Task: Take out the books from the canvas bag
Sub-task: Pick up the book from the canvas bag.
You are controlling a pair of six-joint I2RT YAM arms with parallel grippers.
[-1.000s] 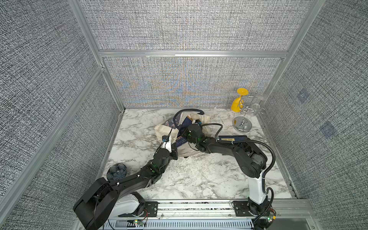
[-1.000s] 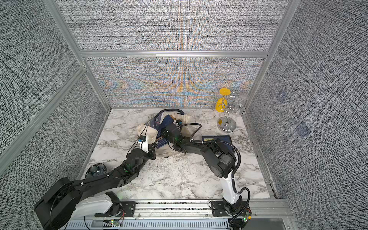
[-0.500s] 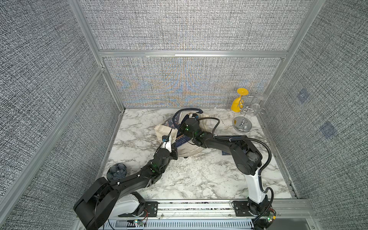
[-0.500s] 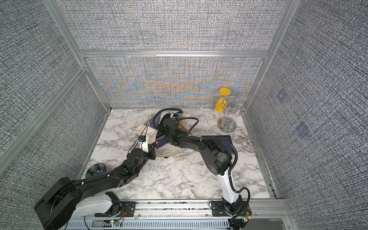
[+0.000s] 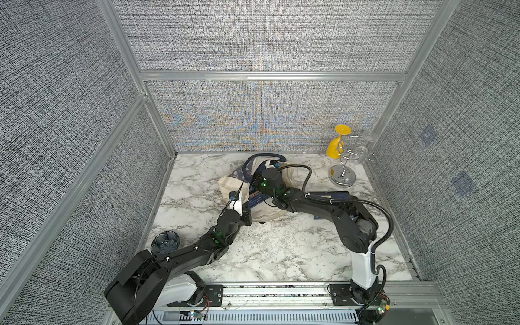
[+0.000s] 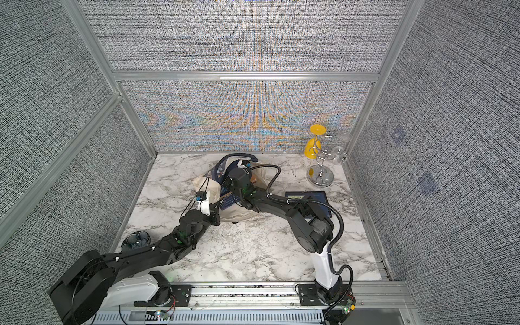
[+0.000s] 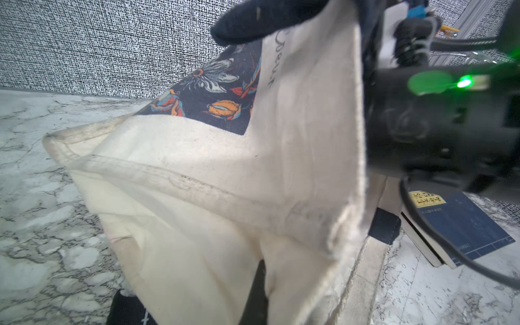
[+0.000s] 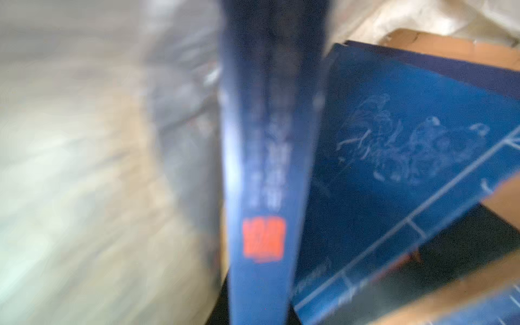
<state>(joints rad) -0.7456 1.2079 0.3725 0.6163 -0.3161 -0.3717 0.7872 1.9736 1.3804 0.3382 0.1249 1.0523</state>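
In canvas bag (image 5: 231, 186) | navy books (image 8: 380, 174), orange-stamped spine | left end effector (image 5: 247, 212) pinches bag — right end effector (image 5: 260, 190) grips book

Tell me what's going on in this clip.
Two robot arms are emptying a canvas bag on the marble table. The left hand is shut on the bag's cream rim, apparently holding the mouth open. The right hand is down in the mouth, close over the blue books inside. Its view is blurred, but it has gripped one. A small stack of books already lies out on the table beside the bag.
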